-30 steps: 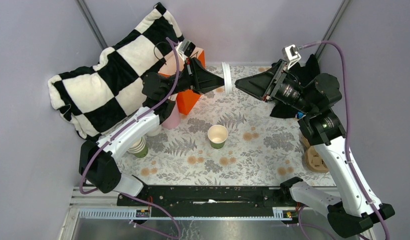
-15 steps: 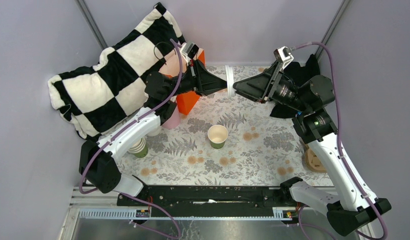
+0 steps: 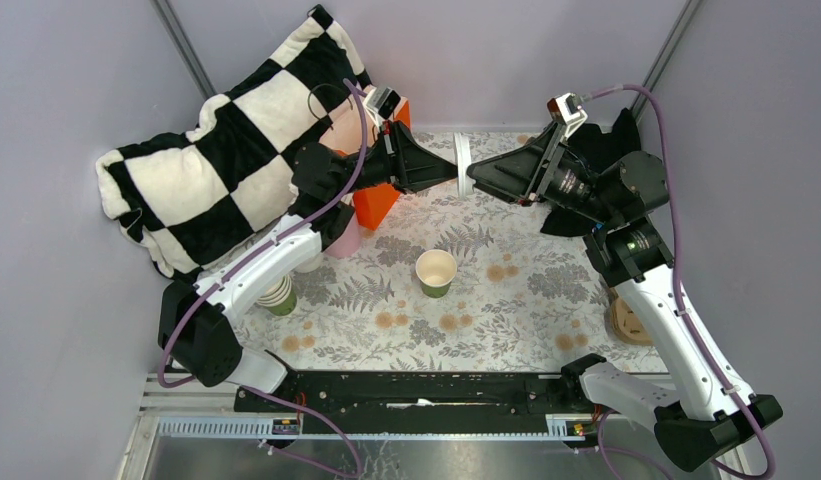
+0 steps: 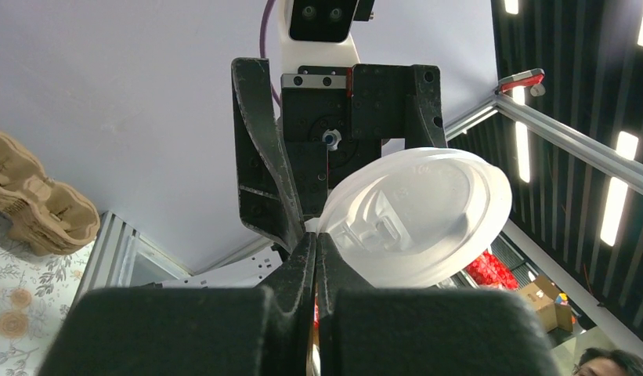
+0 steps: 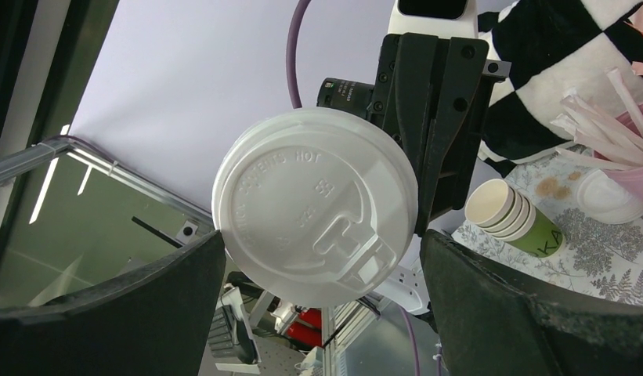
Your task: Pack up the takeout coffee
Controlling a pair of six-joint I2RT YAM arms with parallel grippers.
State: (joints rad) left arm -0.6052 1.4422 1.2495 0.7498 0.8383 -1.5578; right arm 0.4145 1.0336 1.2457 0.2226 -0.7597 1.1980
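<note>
My left gripper [image 3: 452, 168] is shut on the edge of a round white plastic lid [image 3: 463, 164] and holds it upright in the air over the back of the table. In the left wrist view the shut jaws [image 4: 316, 240] pinch the lid [image 4: 428, 211] at its rim. My right gripper [image 3: 474, 181] faces it, open, with its fingers on either side of the lid [image 5: 318, 200] and not touching it. One lidless green cup [image 3: 436, 272] stands mid-table. No lidded green cup is in view.
A stack of lidless green cups [image 3: 279, 296] and a pink cup of white sticks [image 3: 344, 240] stand at the left, by an orange box [image 3: 374, 203] and a checkered cushion [image 3: 226, 150]. A cardboard cup carrier [image 3: 629, 322] sits at the right edge. Another white lid [image 5: 612, 197] lies near the pink cup.
My right gripper has moved left to the lid, so its open fingers now flank it. My left gripper has shifted slightly right with the lid.
</note>
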